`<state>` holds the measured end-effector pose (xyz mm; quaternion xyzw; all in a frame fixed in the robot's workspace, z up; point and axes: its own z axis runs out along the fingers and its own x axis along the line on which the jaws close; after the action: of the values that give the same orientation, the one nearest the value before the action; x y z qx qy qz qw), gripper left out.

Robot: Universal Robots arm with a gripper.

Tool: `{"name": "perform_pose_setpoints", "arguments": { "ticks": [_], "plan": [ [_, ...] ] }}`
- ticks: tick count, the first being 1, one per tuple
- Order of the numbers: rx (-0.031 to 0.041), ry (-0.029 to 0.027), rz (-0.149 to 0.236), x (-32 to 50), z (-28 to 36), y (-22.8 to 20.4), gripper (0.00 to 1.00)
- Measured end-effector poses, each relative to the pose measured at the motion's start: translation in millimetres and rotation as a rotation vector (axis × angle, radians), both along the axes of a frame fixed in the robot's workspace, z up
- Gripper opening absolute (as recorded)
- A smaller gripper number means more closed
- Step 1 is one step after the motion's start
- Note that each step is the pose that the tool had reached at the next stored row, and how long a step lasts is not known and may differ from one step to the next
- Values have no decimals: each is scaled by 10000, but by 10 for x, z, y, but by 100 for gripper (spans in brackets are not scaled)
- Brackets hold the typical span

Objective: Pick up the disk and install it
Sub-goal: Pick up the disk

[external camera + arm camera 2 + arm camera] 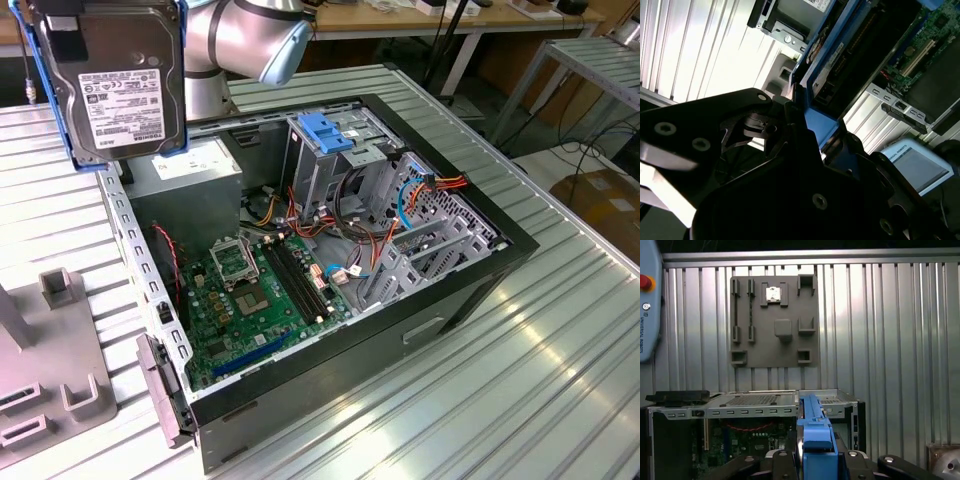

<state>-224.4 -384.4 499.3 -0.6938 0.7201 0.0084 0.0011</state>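
exterior view gives you the disk label-face on, held high above the open computer case. the second wrist view gives you the grip itself: the gripper clamped onto the disk's blue rail, disk edge-on in its grasp. count: one disk, one case beneath the gripper, one grey fixture plate on the slatted table beyond it.

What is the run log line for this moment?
gripper: shut on disk | disk: held in the air, label visible, near open computer case | install: not yet done
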Motion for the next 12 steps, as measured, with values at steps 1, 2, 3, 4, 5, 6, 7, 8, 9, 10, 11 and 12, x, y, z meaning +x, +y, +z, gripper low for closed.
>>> {"name": "perform_pose_setpoints", "arguments": {
  "ticks": [1, 2, 3, 4, 5, 6, 7, 8, 9, 10, 11, 12],
  "plan": [
    [0, 0, 1, 29, 0, 0, 37],
    [0, 0, 1, 53, 0, 0, 37],
    [0, -1, 0, 96, 0, 0, 37],
    [0, 0, 0, 118, 0, 0, 37],
    [0, 0, 1, 139, 0, 0, 37],
    [0, 0, 1, 166, 0, -1, 37],
    [-1, 0, 0, 182, 0, -2, 37],
    [0, 0, 0, 199, 0, -4, 37],
    [-1, 0, 0, 213, 0, -7, 37],
    [0, 0, 0, 228, -1, -10, 37],
    [0, -1, 0, 242, -1, -14, 37],
    [0, 0, 0, 255, 0, -17, 37]
  ]
}}
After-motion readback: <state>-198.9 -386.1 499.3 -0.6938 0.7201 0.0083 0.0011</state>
